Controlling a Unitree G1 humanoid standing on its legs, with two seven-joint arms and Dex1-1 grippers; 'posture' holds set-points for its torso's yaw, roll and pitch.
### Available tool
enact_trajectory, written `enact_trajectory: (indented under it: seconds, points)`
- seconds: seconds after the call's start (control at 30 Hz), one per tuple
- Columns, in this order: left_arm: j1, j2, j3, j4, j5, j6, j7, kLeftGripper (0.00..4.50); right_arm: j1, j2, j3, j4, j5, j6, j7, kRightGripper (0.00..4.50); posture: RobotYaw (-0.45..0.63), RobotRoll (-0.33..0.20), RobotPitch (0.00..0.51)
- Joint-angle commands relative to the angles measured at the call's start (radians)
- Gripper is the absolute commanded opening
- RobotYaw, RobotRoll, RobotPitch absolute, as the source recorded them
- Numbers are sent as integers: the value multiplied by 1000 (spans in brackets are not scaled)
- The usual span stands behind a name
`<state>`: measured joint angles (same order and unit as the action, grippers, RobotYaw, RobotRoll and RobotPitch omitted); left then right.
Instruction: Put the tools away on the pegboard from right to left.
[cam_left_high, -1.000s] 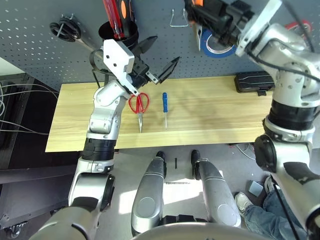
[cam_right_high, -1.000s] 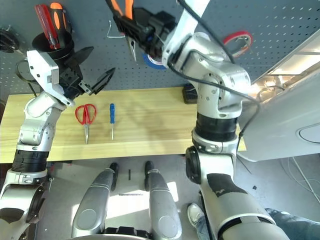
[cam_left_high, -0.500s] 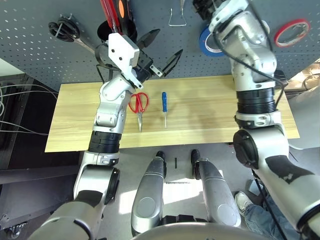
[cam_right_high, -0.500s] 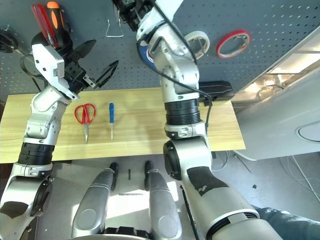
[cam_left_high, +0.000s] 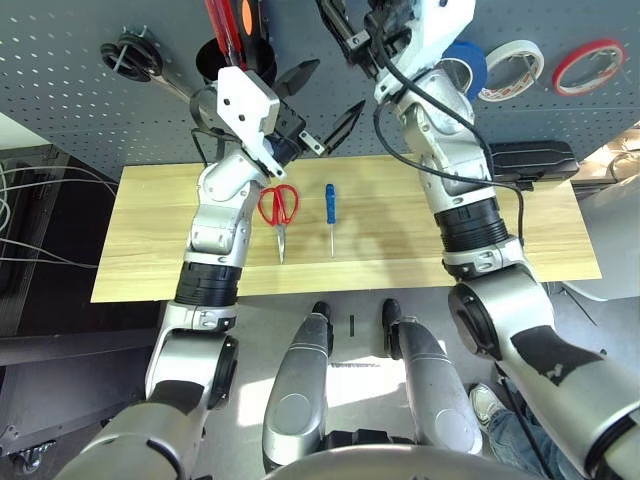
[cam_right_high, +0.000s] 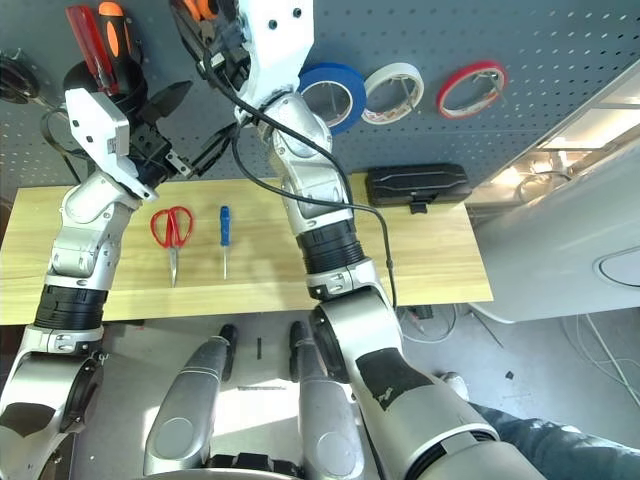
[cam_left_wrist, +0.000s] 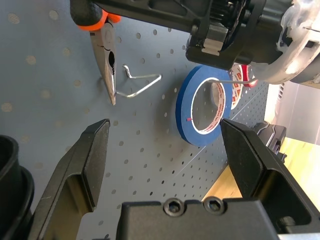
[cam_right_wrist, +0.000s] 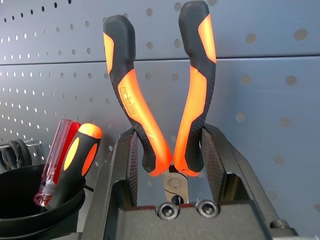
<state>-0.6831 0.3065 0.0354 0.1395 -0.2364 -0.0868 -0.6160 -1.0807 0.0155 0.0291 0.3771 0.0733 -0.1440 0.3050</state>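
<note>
Pegboard (cam_left_high: 80, 90) behind; right gripper (cam_right_wrist: 170, 170) jaws clamp pliers (cam_right_wrist: 165, 100); left gripper (cam_left_high: 325, 105) jaws wide.

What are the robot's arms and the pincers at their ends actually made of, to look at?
Each arm is a chain of rounded silver shells joined by black ribbed rings, with a thin black cable looping along the right arm. The left gripper has a white block behind two black, pointed fingers. The right gripper has broad black fingers, bolted on.

**Where the cameras look**

Both head eyes look down from above over the wooden table (cam_left_high: 400, 215) towards the far pegboard (cam_right_high: 560, 60), sharing both. The left wrist camera sits close to the pegboard, facing the blue tape roll (cam_left_wrist: 200, 107). The right wrist camera faces the pliers (cam_right_wrist: 160, 95) close up.
</note>
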Motion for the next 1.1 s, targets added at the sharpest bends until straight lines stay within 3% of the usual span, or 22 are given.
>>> enact_trajectory:
  seconds: [0.03, 0.57, 1.1]
  points:
    - [28, 7, -6, -4, -2, 14, -8, 4500, 8, -2, 14, 6, -18, -43, -7, 2002, 164, 0, 410]
    - [44, 13, -3, -1, 2, 17, -7, 4500, -44, 14, -2, -74, 19, -34, -20, 2001, 160, 0, 415]
    - [45, 16, -8, 0, 3, 27, -12, 4500, 39, 7, 17, -63, -5, -31, -24, 2001, 161, 0, 425]
